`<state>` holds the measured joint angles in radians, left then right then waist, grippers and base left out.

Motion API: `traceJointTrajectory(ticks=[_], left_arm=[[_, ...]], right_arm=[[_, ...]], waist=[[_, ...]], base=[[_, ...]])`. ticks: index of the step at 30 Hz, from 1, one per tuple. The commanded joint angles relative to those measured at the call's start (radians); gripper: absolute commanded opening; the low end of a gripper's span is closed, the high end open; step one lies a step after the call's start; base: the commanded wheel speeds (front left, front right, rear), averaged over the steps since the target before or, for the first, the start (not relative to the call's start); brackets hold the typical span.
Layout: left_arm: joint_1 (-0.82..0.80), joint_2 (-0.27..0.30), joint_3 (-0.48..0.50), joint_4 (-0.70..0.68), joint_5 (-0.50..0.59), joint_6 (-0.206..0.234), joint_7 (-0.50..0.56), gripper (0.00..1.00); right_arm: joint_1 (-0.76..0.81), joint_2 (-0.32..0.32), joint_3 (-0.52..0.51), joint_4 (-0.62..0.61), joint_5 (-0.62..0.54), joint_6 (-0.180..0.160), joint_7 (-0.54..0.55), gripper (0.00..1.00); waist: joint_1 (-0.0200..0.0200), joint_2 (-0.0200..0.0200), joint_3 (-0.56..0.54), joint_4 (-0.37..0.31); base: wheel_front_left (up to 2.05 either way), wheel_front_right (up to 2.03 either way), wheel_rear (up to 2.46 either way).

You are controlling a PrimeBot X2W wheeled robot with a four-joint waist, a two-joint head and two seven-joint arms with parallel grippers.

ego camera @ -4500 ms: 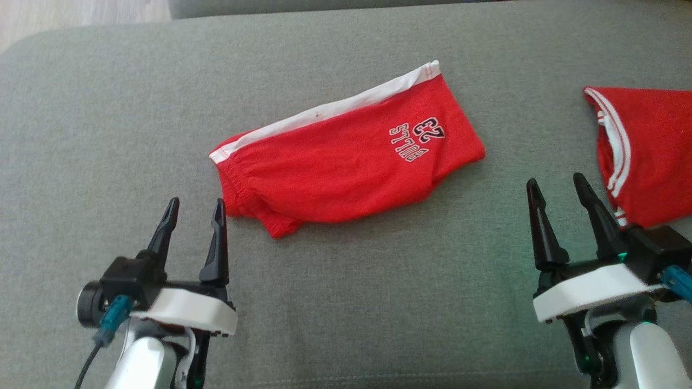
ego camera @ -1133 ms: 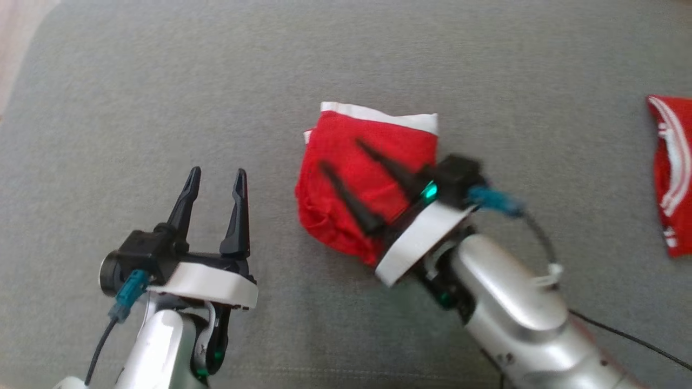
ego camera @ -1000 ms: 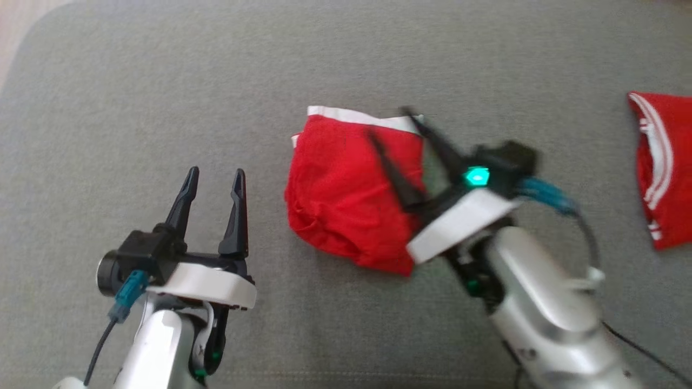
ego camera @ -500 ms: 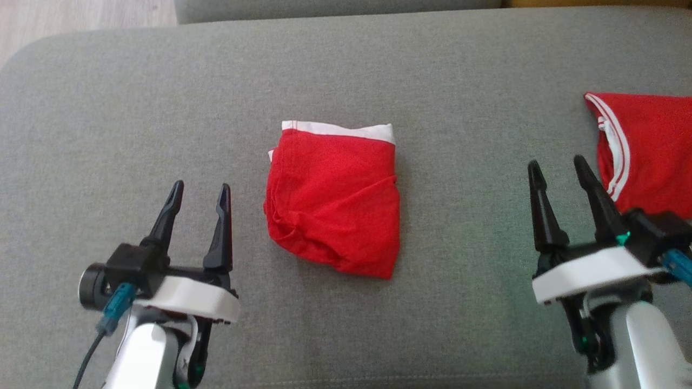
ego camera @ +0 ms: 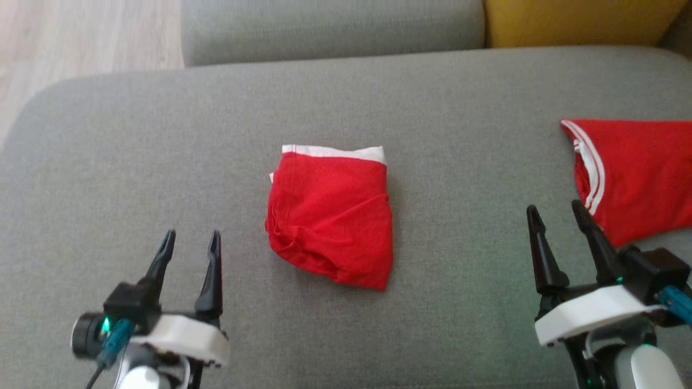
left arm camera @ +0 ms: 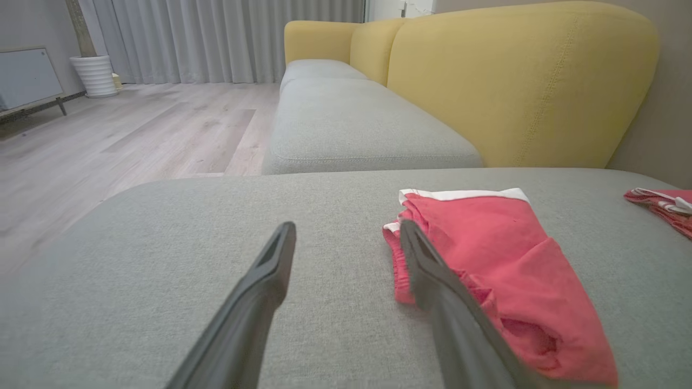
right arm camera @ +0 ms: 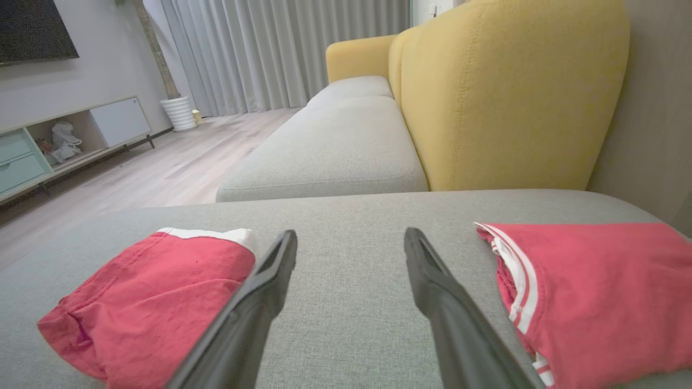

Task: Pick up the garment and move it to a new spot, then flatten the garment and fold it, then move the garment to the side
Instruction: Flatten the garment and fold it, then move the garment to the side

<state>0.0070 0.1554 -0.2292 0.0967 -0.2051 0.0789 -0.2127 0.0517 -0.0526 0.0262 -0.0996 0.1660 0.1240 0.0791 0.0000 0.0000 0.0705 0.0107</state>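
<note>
- Red folded garment [ego camera: 330, 216] lies in the middle of the grey cushion [ego camera: 135, 140], with a white band along its far edge, and neither gripper touches it.
- At the garment's left, the left gripper [ego camera: 192, 234] has its fingers spread with nothing between them. Well off to the garment's right, the right gripper [ego camera: 555, 206] is likewise parted and empty.
- From above, the head view shows bare grey fabric between each gripper and the garment. In the left wrist view one finger overlaps the garment's near edge, so that gap cannot be judged there.
- A second red garment [ego camera: 632, 173], striped white, lies at the cushion's right, just beside the right gripper. The right wrist view shows a broad part of it, the left wrist view a corner.
- The wrist views take in the room: a yellow backrest [right arm camera: 513, 97], pale curtains [right arm camera: 281, 54] and a wooden floor [left arm camera: 135, 129].
- A white planter [right arm camera: 178, 112] stands by the curtains, with a brownish trunk rising from it.
- In the right wrist view, a low sideboard [right arm camera: 32, 156] has an open compartment holding pale things [right arm camera: 62, 141], too small to identify. A dark screen [right arm camera: 35, 29] hangs above.
</note>
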Motion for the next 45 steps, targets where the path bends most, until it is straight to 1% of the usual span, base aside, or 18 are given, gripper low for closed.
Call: traceJointTrajectory(ticks=[1, 7, 12, 23, 37, 45], left_arm=[[-0.009, 0.022, 0.044, -0.040, -0.008, 0.010, 0.004, 1.00], [0.051, 0.028, 0.043, -0.068, -0.013, 0.027, 0.026, 1.00], [0.077, 0.036, 0.043, -0.096, -0.014, 0.040, 0.045, 1.00], [0.082, 0.052, 0.044, -0.119, -0.009, 0.054, 0.045, 1.00], [0.075, 0.059, 0.039, -0.132, -0.011, 0.066, 0.044, 1.00], [0.058, 0.061, 0.034, -0.136, -0.015, 0.064, 0.038, 1.00]], right_arm=[[-0.009, -0.003, 0.019, -0.045, -0.004, 0.007, 0.005, 1.00], [0.037, -0.001, 0.010, -0.063, -0.005, 0.007, 0.022, 1.00], [0.057, 0.000, 0.005, -0.083, -0.009, 0.007, 0.034, 1.00], [0.057, 0.002, 0.002, -0.089, -0.007, 0.007, 0.035, 1.00], [0.053, 0.002, -0.009, -0.084, 0.005, 0.007, 0.037, 1.00], [0.046, 0.002, -0.018, -0.074, 0.009, 0.007, 0.040, 1.00]], waist=[[0.0000, 0.0000, -0.026, 0.000], [0.0000, 0.0000, -0.071, 0.007], [0.0000, 0.0000, -0.080, 0.012], [0.0000, 0.0000, -0.075, 0.018], [0.0000, 0.0000, -0.061, 0.021], [0.0000, 0.0000, -0.037, 0.033]], base=[[0.00, 0.00, 0.00], [0.00, 0.00, 0.00], [0.00, 0.00, 0.00], [0.00, 0.00, 0.00], [0.00, 0.00, 0.00], [0.00, 0.00, 0.00]])
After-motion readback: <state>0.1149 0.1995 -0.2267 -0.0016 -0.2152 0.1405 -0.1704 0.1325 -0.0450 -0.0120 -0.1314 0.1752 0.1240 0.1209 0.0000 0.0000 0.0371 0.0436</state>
